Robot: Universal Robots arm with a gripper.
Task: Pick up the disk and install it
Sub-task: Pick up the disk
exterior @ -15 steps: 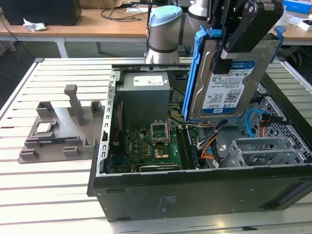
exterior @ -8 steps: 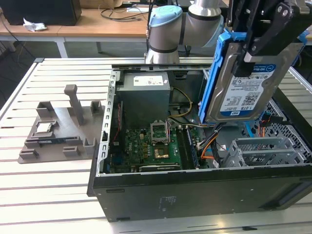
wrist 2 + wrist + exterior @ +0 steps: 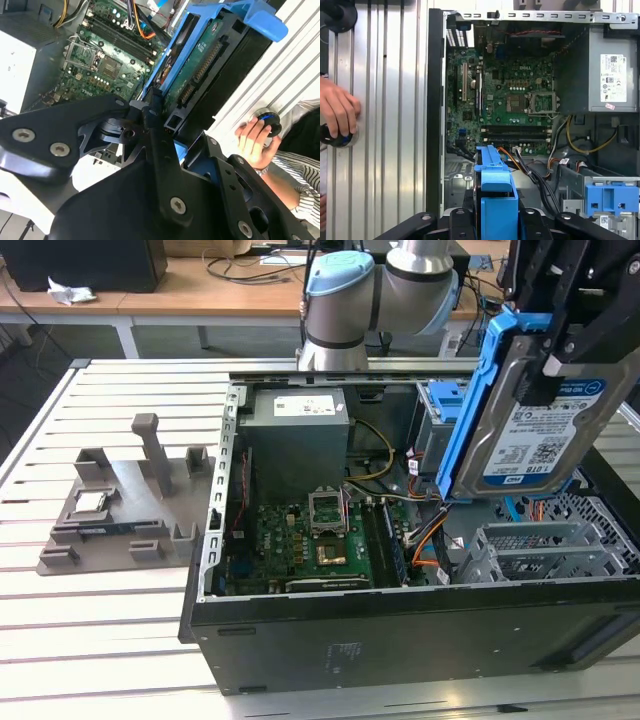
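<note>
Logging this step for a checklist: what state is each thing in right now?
gripper: shut on the disk
disk: held on edge above the case
case: lying on its side, cover off
chip: lying on the gray holder, outside the case
hand: resting on a round button

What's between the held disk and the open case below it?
Nothing visible. The gripper holds the disk in open air over the case, whose side is off. Orange and black cables lie inside near the metal cage; a person's hand rests outside the case.
</note>
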